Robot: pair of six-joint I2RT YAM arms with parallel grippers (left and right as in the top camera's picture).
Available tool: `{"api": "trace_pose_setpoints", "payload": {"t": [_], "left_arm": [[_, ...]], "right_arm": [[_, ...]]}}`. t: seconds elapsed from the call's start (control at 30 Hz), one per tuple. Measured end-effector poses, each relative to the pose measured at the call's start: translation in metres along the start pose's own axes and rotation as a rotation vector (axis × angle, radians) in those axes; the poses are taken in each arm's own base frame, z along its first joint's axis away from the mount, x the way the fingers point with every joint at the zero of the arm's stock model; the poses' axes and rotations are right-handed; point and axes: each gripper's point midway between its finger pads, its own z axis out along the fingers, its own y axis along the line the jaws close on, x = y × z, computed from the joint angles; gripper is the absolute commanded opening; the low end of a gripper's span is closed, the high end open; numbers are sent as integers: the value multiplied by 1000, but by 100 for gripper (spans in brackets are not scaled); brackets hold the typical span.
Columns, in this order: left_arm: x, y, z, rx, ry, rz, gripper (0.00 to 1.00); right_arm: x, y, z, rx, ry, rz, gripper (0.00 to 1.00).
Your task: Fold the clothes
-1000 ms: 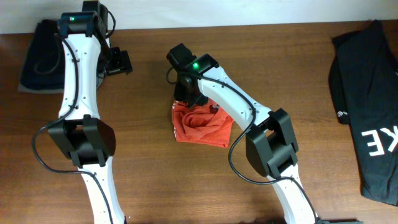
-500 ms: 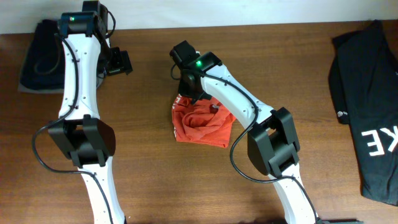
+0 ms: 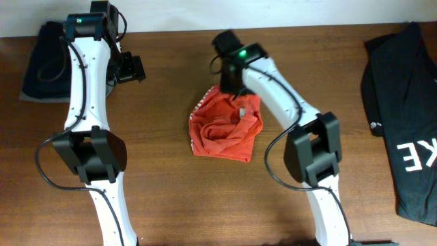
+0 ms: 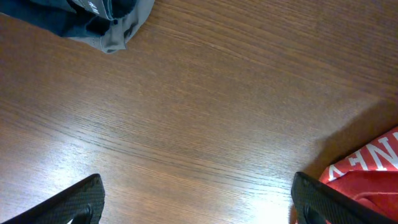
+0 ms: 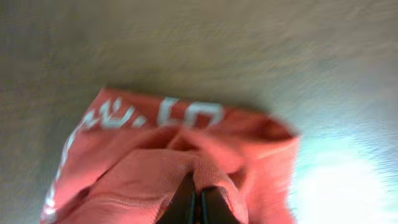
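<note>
1. A crumpled red-orange cotton T-shirt (image 3: 225,130) with white letters lies in the middle of the brown wooden table (image 3: 164,184).
2. Only the right wrist view shows the right gripper (image 5: 198,202) pinched tight on a fold at the shirt's far edge.
3. The left wrist view shows the left gripper (image 4: 198,202) spread wide over bare wood, holding nothing.
4. Only the overhead view shows a black T-shirt (image 3: 403,123) at the right.

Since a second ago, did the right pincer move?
Yes. The right pincer moved right, toward the black T-shirt, shut on the red T-shirt's edge.
</note>
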Motion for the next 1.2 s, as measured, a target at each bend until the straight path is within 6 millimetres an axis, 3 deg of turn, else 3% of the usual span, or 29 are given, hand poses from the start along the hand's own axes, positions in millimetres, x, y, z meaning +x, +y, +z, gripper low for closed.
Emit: {"api": "trace_pose_setpoints", "payload": {"t": [0.23, 0.4, 0.47, 0.53, 0.57, 0.67, 0.83, 0.97, 1.07, 1.2], "left_arm": [[0, 0, 0, 0, 0, 0, 96], [0, 0, 0, 0, 0, 0, 96], [0, 0, 0, 0, 0, 0, 96], [0, 0, 0, 0, 0, 0, 96], [0, 0, 0, 0, 0, 0, 96], [0, 0, 0, 0, 0, 0, 99], [1, 0, 0, -1, 3, -1, 99], [2, 1, 0, -2, 8, 0, 99], [2, 1, 0, -2, 9, 0, 99], [2, 1, 0, -2, 8, 0, 99]], "right_arm": [[-31, -38, -16, -10, -4, 12, 4], [-35, -65, -15, 12, 24, 37, 6], [-38, -72, -14, 14, 27, 36, 17], [-40, -76, -14, 16, 27, 24, 19], [-41, -78, -14, 17, 26, 26, 23], [-42, -80, -14, 22, 24, 6, 78], [-37, -82, -14, 29, 43, -9, 76], [-19, -77, -21, -10, 128, -25, 74], [-7, -60, -35, -124, 195, -70, 74], [29, -31, -64, -284, 329, -174, 75]]}}
